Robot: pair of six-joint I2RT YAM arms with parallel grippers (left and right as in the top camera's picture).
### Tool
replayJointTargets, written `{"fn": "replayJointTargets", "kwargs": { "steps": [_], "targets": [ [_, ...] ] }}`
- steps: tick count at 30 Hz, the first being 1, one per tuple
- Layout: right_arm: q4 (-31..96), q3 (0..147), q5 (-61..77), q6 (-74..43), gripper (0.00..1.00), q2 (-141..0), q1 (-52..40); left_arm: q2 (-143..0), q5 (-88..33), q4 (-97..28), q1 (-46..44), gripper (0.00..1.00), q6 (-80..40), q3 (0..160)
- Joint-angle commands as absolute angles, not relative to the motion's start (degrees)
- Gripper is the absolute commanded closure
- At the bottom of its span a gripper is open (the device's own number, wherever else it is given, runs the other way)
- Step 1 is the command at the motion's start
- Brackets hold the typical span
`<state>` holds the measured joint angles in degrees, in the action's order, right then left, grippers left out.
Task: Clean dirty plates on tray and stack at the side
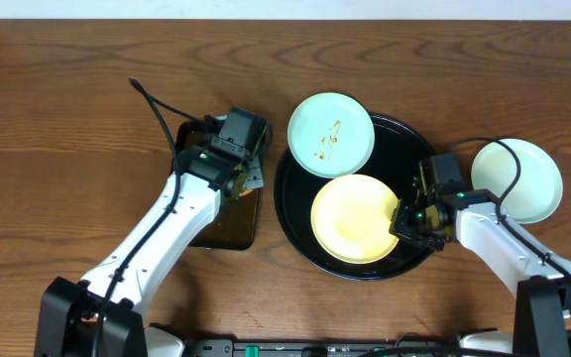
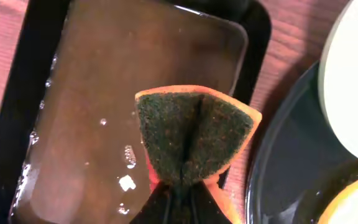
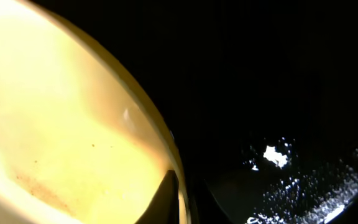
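**A:** We count three plates: yellow plate (image 1: 350, 223) in the one black round tray (image 1: 290, 198), smeared mint plate (image 1: 330, 134) overlapping its top rim, second mint plate (image 1: 516, 180) on the bench (image 1: 67, 119) to the right.

**B:** Same here. Our left tool (image 1: 249, 177) is clamped on one sponge (image 2: 194, 134) above the rectangular tray (image 2: 92, 93) of liquid, and the right tool (image 1: 409, 223) pinches the yellow plate's edge. Brown wood bench.

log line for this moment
left claw shut on scouring sponge; right claw shut on yellow plate; smeared mint plate on black round tray edge; other mint plate off tray
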<state>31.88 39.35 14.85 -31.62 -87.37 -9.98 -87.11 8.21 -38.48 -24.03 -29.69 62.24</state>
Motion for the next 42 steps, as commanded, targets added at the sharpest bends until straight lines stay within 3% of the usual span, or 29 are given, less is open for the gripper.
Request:
{"fn": "replayJointTargets", "kwargs": {
  "steps": [1,27,35,42],
  "targets": [
    [29.4,37.3,19.5,-32.1,0.99,-88.8,-11.0,-87.3,9.5,-38.6,-23.8,0.92,-28.8,62.0],
    [20.3,37.3,36.4,-16.8,0.99,-88.8,-11.0,-87.3,9.5,-38.6,-23.8,0.92,-28.8,62.0],
    [18.7,39.0,24.3,-15.8,0.99,-87.6,-10.9,-87.3,9.5,-38.6,-23.8,0.92,-28.8,62.0],
    [24.8,44.0,11.9,-11.9,0.99,-81.5,-10.9,-87.3,9.5,-38.6,-23.8,0.92,-28.8,62.0]
  ]
}}
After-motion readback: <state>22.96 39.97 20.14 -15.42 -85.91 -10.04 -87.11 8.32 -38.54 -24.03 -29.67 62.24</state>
